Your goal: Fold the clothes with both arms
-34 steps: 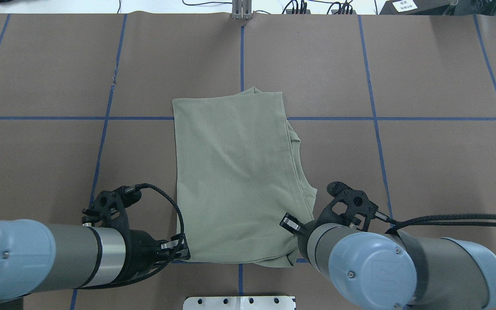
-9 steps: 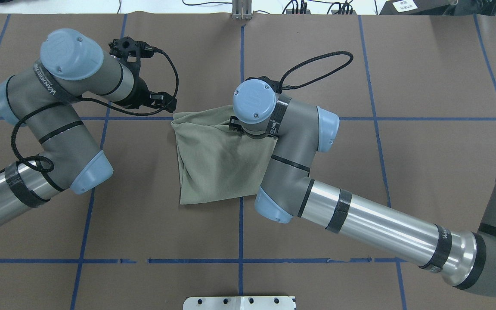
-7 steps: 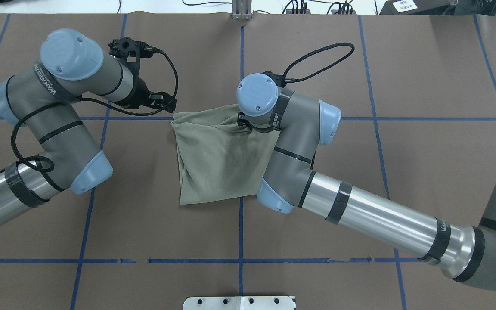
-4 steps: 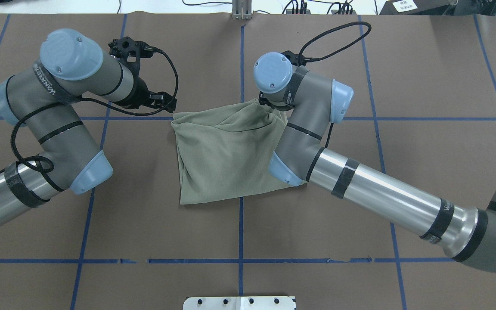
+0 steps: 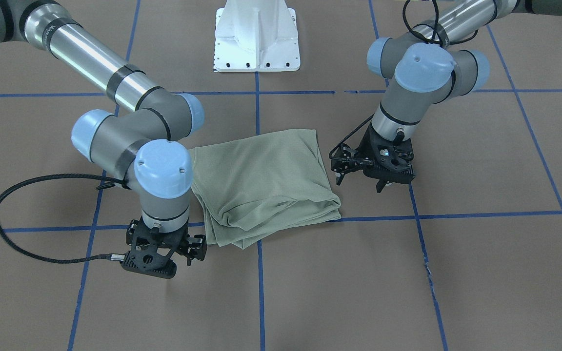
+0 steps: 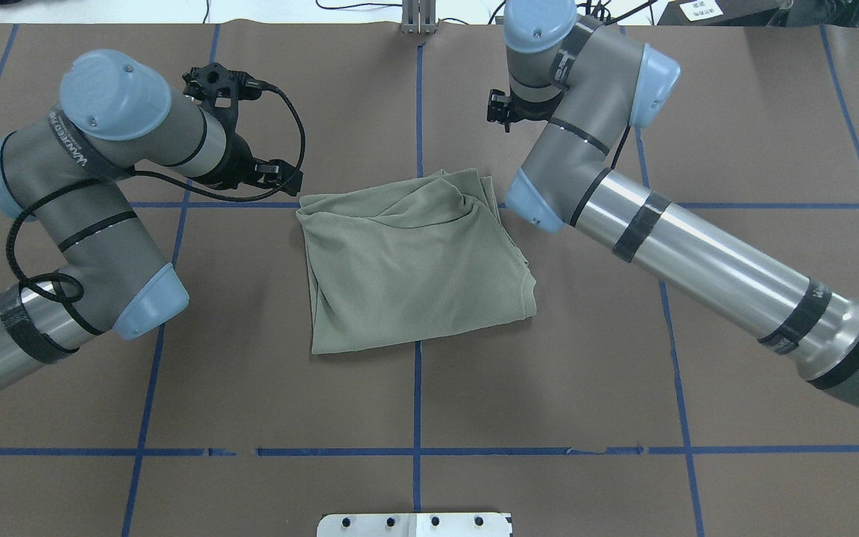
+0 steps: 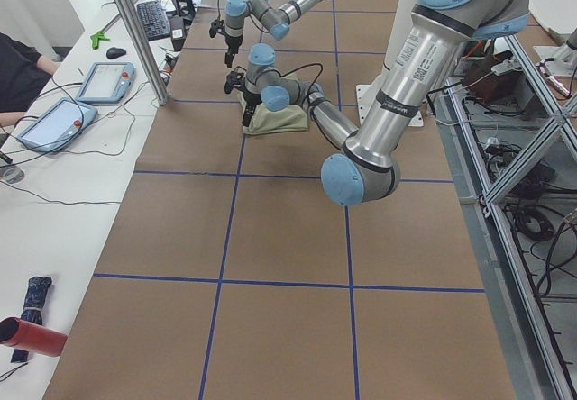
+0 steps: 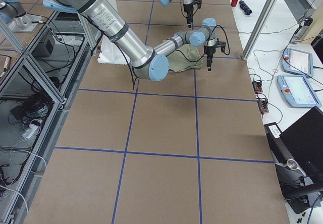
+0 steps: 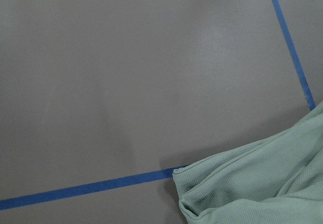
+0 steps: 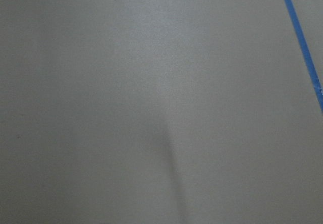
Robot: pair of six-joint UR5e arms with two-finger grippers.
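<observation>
The sage-green shirt (image 6: 414, 268) lies folded in a rough square at the table's middle, its far edge rumpled; it also shows in the front view (image 5: 261, 190). Its logo, label and string loop are hidden. My left gripper (image 6: 284, 175) hovers just off the shirt's far left corner, open and empty (image 5: 354, 170). The left wrist view shows that corner (image 9: 252, 193) beside blue tape. My right gripper (image 6: 496, 112) is raised beyond the shirt's far right corner, open and empty (image 5: 190, 246). The right wrist view shows only bare table.
Blue tape lines (image 6: 416, 134) grid the brown table. The white pedestal base (image 5: 256, 34) stands at the near edge. A metal post (image 7: 135, 31), tablets (image 7: 99, 80) and a seated person's arm are along the operators' side.
My right gripper carried the shirt's near edge to its far right corner, let it go and rose away to the far right. The shirt settled flat. My left gripper moved to the far left corner and opened.
</observation>
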